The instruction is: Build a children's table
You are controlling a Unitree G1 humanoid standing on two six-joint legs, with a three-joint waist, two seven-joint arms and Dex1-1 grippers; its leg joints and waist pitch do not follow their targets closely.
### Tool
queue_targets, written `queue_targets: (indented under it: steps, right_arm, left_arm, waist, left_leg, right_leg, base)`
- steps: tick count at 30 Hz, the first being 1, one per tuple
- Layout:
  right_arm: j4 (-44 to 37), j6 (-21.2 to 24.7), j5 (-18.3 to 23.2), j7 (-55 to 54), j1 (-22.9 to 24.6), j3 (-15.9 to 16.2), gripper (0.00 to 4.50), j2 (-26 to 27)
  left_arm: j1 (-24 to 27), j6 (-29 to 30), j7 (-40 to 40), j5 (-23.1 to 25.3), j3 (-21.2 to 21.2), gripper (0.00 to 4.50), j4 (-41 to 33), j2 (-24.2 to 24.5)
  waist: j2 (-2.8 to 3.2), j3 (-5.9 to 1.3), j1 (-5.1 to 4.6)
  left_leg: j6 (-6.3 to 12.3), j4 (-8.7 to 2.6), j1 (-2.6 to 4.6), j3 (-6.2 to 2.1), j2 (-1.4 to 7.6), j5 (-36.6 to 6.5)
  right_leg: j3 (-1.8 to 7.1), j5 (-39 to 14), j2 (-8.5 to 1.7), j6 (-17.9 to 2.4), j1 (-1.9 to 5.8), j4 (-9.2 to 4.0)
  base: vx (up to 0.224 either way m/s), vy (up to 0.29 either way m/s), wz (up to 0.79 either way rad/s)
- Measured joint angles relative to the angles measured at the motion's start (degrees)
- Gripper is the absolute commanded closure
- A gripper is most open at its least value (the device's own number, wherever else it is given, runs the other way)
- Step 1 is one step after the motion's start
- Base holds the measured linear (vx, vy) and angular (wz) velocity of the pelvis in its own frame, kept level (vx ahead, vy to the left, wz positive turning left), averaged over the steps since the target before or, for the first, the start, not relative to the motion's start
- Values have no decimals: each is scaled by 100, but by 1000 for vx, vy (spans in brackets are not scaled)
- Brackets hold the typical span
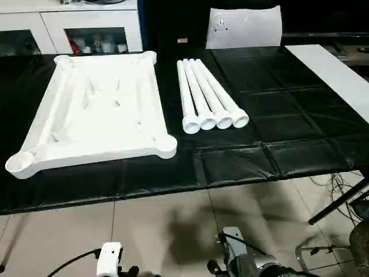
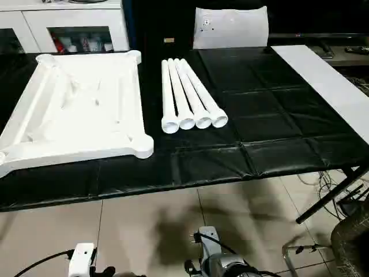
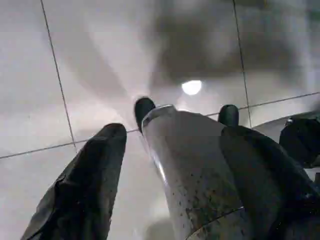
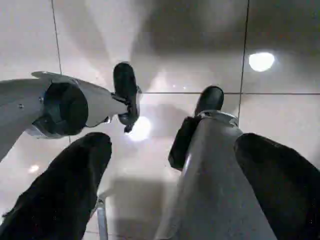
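Observation:
The children's table lies in parts on a black-covered work table. Its white top rests upside down at the left, ribbed underside up, with round sockets at the corners. Right of it, several long tapered white legs lie side by side, their open ends toward me. Both arms hang low in front of the work table's near edge, well short of the parts. My left gripper points down at the tiled floor, open and empty. Over the same floor, my right gripper is also open with nothing in it.
A flat white panel leans at the back of the work table. Along its right side runs a long white strip. White cabinets stand behind at the left. Cables and a black table leg are on the floor at the right.

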Motion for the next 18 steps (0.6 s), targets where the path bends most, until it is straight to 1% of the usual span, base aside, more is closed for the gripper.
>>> queue_targets:
  steps: [18]
  right_arm:
    - [0,0,0,0,0,0,0,0]
  left_arm:
    - [0,0,0,0,0,115,0,0]
  waist:
    - [0,0,0]
  left_leg:
    - [0,0,0,0,0,0]
  right_leg:
    - [0,0,0,0,0,0]
  base:
    - [0,0,0]
